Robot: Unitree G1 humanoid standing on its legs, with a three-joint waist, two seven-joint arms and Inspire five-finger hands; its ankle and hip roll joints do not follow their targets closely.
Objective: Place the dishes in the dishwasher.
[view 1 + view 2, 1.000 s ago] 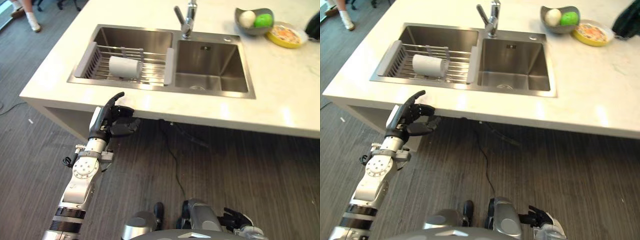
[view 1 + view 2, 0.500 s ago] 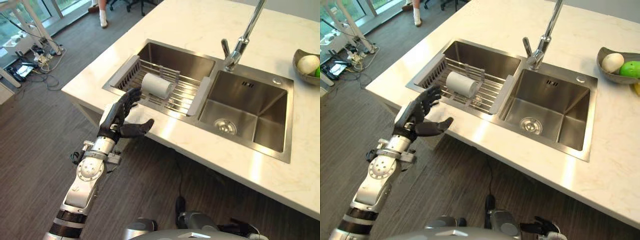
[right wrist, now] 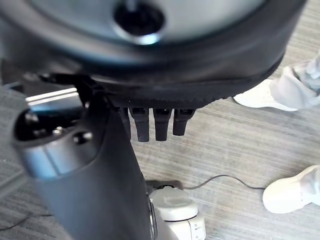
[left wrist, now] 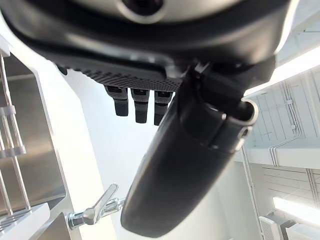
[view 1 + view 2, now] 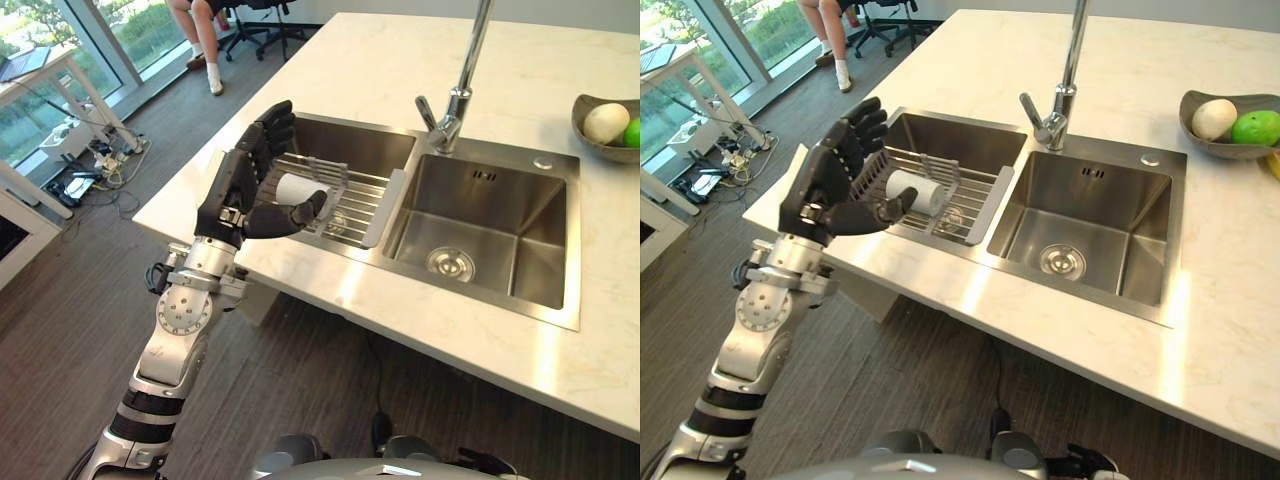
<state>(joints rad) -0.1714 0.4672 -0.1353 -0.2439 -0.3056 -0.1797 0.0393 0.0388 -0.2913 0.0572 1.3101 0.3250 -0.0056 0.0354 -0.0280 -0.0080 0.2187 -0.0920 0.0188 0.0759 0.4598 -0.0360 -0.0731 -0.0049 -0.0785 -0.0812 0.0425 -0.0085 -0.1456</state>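
A white cup (image 5: 916,191) lies on its side in a wire drying rack (image 5: 350,205) set in the sink's left basin. My left hand (image 5: 243,187) is raised over the counter's near edge, just in front of the rack and above it. Its fingers are straight and spread and its thumb (image 5: 285,216) sticks out towards the cup without touching it. In the left wrist view the left hand's fingers (image 4: 135,106) are straight with nothing between them and the thumb. My right hand (image 3: 155,122) hangs low over the floor, its fingers relaxed and empty.
The white counter (image 5: 380,60) carries a tall faucet (image 5: 458,95) behind the sink's empty right basin (image 5: 480,230). A grey bowl of fruit (image 5: 603,124) stands at the far right. A person (image 5: 200,30) sits by a chair past the counter's far left corner.
The camera has swung left and nearer the sink. My left hand has risen from below the counter edge to above it, in front of the rack, with its fingers still spread.
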